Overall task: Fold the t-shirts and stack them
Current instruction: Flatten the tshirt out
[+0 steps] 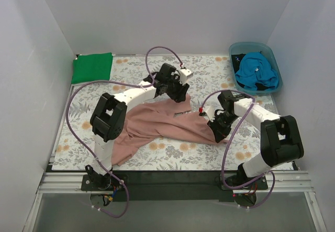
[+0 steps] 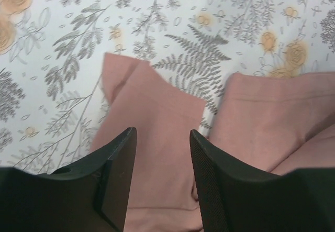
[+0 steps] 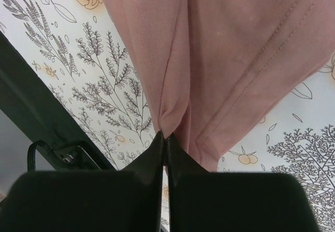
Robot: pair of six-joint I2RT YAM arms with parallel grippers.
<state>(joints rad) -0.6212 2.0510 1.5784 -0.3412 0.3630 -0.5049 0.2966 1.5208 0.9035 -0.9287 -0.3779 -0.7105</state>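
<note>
While the rumpled dusty-pink cloth t-shirt lies spread mid-table on the floral table covering, the right gripper is clenched on a pinch of its fabric nr the front edge & the left gripper hovers w/ jaws parted over its far edge, grasping nothing.

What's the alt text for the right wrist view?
The right claw, shut, pinches a gathered fold of the dusty pink cloth t-shirt, which hangs across the upper frame with a stitched hem showing. Beneath it lies the white floral table covering, ending at a dark table edge on the left.
</note>
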